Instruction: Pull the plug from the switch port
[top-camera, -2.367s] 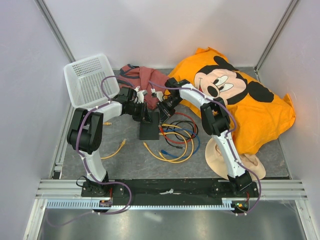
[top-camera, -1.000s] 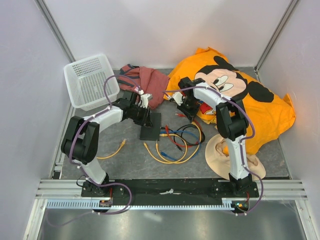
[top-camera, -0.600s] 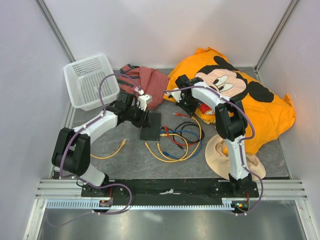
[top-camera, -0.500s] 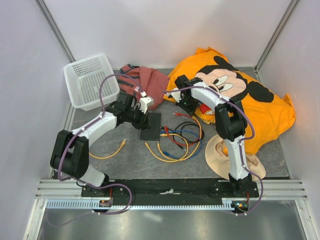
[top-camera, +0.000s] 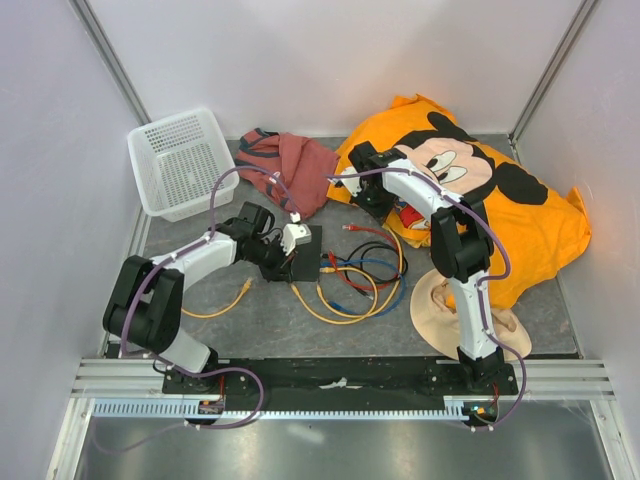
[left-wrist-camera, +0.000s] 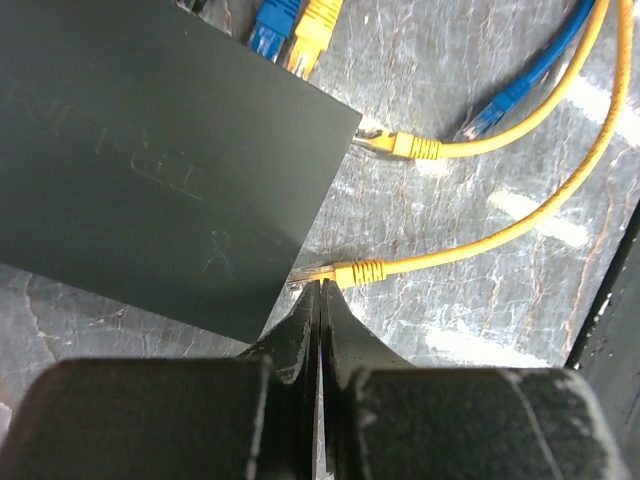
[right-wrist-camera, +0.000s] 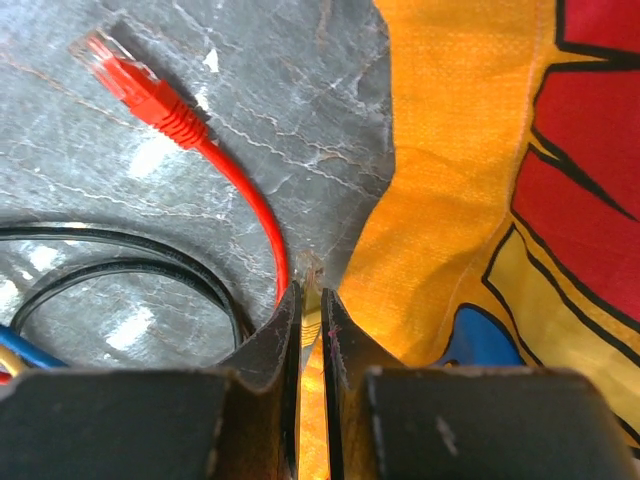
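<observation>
The black switch lies flat mid-table, with blue and yellow plugs sitting in its port edge. My left gripper is shut and holds nothing. Its fingertips are at the switch's near corner, just short of a loose yellow plug. My right gripper is up by the orange pillow's edge, away from the switch. It is shut on a yellow plug, whose clear tip pokes out past the fingers. A loose red plug lies on the table ahead of it.
Coiled yellow, blue, black and red cables lie right of the switch. An orange Mickey pillow fills the back right. At the back lies a red cloth, with a white basket back left. A beige hat is near right, and a loose yellow cable lies to the left.
My left gripper has moved toward the switch's near-left corner and its jaws have closed. My right gripper, earlier at the switch, now holds the plug by the pillow and has barely moved lately.
</observation>
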